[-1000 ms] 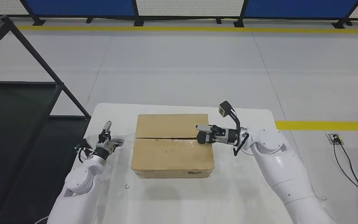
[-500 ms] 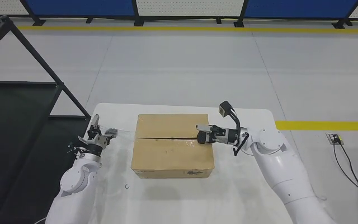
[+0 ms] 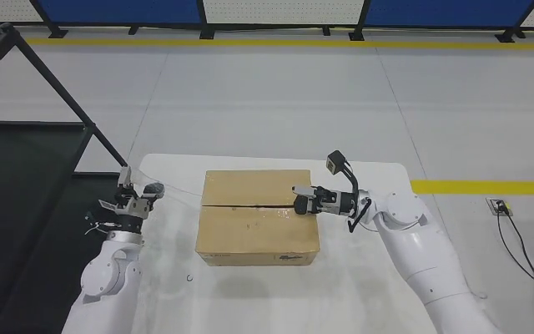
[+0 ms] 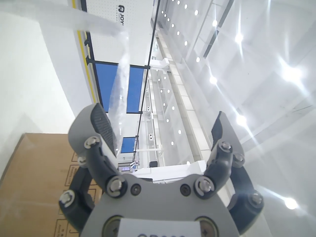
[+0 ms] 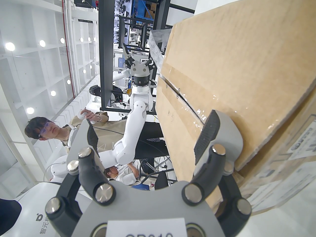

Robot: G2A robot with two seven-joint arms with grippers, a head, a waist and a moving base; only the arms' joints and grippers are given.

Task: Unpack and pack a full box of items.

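- Left gripper (image 3: pixel 136 192) hangs at the surface's (image 3: pixel 250 292) left edge, jaws spread, with a clear tape strip (image 4: pixel 118 94) clinging to one pad.
- The closed cardboard box (image 3: pixel 259 219) sits mid-surface.
- Right gripper (image 3: pixel 297 205), jaws spread, is at the box's top seam, near its right edge.

Box (image 5: pixel 222 62): I see a white printed label (image 5: pixel 302 146) on its side wall and a small pen scrawl (image 5: pixel 171 115) on the top flap, neither legible. Outlined handling marks (image 4: pixel 72 171) run down another side. A dark logo (image 4: pixel 120 9) sits on the far perforated wall panel (image 4: pixel 103 1).
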